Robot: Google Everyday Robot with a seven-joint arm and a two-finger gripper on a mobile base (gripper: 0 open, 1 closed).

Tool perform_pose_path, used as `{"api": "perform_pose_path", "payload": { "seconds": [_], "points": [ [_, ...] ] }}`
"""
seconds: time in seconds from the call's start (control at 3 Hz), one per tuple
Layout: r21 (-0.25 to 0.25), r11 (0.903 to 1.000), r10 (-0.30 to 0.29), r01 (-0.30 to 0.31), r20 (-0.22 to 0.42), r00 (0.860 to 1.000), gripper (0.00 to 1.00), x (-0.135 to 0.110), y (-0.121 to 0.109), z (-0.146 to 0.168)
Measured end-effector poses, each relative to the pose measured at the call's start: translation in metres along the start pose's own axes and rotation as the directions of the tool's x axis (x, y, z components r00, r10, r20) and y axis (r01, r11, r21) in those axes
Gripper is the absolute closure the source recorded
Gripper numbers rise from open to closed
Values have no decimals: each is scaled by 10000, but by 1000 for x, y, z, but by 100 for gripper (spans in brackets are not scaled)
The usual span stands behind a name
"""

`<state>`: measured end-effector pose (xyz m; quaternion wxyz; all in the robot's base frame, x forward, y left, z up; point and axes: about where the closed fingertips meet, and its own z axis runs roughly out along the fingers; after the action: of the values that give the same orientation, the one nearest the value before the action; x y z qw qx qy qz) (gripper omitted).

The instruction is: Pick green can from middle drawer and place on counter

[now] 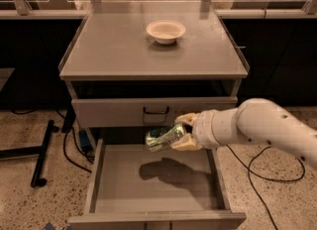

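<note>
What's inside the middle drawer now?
The middle drawer shows only bare floor. The gripper, jaws shut on the green can, hangs above it, covering part of its back.
</note>
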<state>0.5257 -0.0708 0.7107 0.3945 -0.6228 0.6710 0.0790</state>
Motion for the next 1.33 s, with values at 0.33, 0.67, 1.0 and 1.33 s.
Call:
{"api": "perform_pose_path", "payload": {
  "seconds": [0.33,0.67,1.0,1.33],
  "points": [
    [701,9947,-712,755,-616,9956,100,-47,-39,-78],
    [704,9946,-721,764,-619,9955,100,-47,-40,-78],
    [879,9876,-1234,1300,-767,9894,100,-56,-54,-82],
    [1190,9661,-2157,2292,-1167,9695,100,-66,-93,-99]
  ]
}}
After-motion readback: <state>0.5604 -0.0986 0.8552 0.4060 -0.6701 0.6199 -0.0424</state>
